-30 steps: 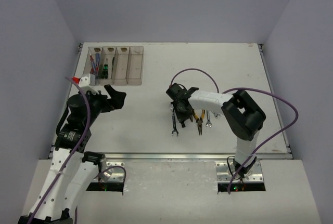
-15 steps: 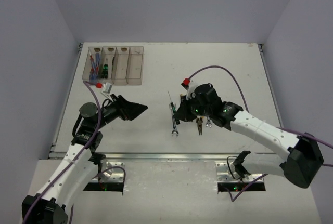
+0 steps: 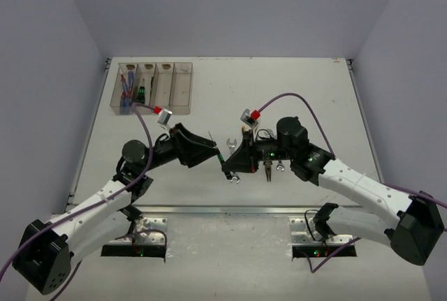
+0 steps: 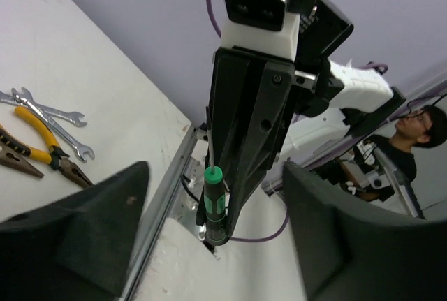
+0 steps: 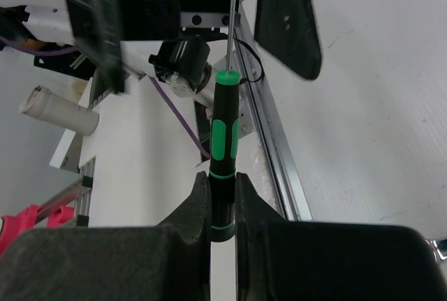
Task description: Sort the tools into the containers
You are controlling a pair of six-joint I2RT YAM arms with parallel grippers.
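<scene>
The right gripper point(image 5: 222, 191) was clamped on the butt of the green-black screwdriver point(image 5: 225, 133), held in the air toward the middle of the table's point(image 3: 314, 91) near edge, shaft pointing between the left gripper's point(image 4: 216, 231) wide-open, empty jaws

A slim green-and-black screwdriver point(image 5: 225, 140) is clamped by its handle end in the right pincer point(image 5: 222, 186), with its shaft aimed at the open left pincer point(image 4: 216, 175). Yellow-handled pliers point(image 4: 38, 130) and silver open-end wrenches point(image 4: 52, 112) lie flat on the worktop behind the right pincer. Four joined translucent beige bins point(image 3: 181, 98) stand well beyond the left pincer.
</scene>
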